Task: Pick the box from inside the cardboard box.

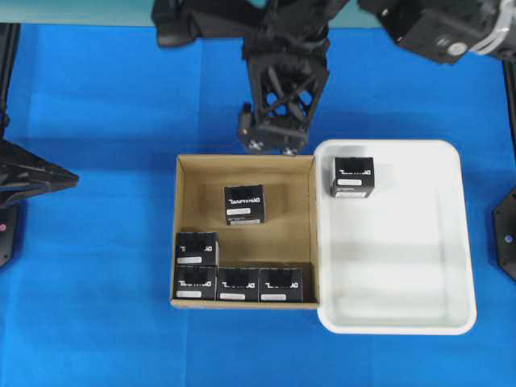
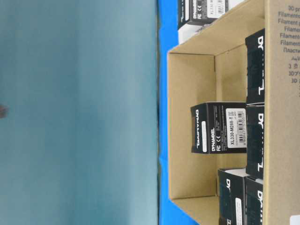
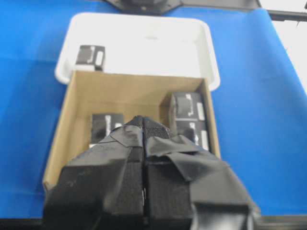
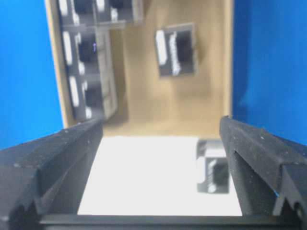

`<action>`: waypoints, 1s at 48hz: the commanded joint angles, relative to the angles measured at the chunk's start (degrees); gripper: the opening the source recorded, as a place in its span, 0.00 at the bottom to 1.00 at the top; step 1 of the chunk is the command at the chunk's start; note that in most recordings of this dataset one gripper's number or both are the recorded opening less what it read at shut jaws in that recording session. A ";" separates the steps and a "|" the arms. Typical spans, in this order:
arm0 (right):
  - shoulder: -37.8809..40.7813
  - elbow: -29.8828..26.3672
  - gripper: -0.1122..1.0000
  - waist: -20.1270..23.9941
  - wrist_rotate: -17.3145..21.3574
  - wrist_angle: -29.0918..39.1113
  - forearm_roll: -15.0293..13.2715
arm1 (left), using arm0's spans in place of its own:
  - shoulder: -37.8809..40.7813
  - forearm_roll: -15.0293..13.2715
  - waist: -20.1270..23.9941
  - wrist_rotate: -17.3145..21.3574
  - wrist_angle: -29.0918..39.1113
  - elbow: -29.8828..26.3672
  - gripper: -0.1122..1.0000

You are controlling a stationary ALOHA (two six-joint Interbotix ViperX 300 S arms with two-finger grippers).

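One small black box [image 1: 352, 176] sits in the white plastic tray [image 1: 451, 242]; five remain in the brown cardboard carton [image 1: 184, 234]. Right gripper [image 4: 158, 143] jaws spread empty; left gripper [image 3: 144, 143] pressed together.

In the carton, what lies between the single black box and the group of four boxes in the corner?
Nothing: only bare carton floor separates the single box from the four boxes, as the overhead view shows.

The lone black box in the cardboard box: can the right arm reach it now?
Probably yes. The right gripper is open, and the lone black box stands apart from the other boxes, uncovered.
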 commanded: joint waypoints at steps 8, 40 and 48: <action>-0.88 -7.47 0.99 0.44 1.67 1.93 -0.35 | 0.26 0.09 -1.23 -0.18 -0.18 -0.70 0.04; 1.41 -3.08 0.99 0.53 0.62 0.35 -0.53 | 0.26 0.09 -1.49 -0.18 -0.18 -0.70 0.04; 4.57 1.49 0.99 1.67 -0.44 -2.37 -0.53 | 0.00 0.09 -1.58 -0.26 -0.18 -0.79 0.04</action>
